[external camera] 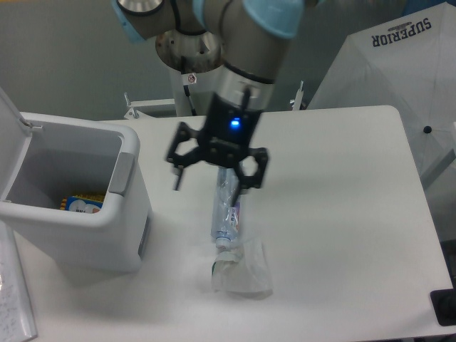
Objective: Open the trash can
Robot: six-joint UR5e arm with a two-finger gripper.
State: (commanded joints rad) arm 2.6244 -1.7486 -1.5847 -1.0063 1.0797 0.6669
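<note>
With its lid swung up, we see the trash can (107,214) standing open at the table's (342,214) left edge.
Nearest us a crumpled clear bag (242,271) touches the clear bottle (226,210) lying behind it; above the bottle hovers our gripper (214,182), jaws spread wide, holding nothing (a blue light glows on it), beside the can.
</note>
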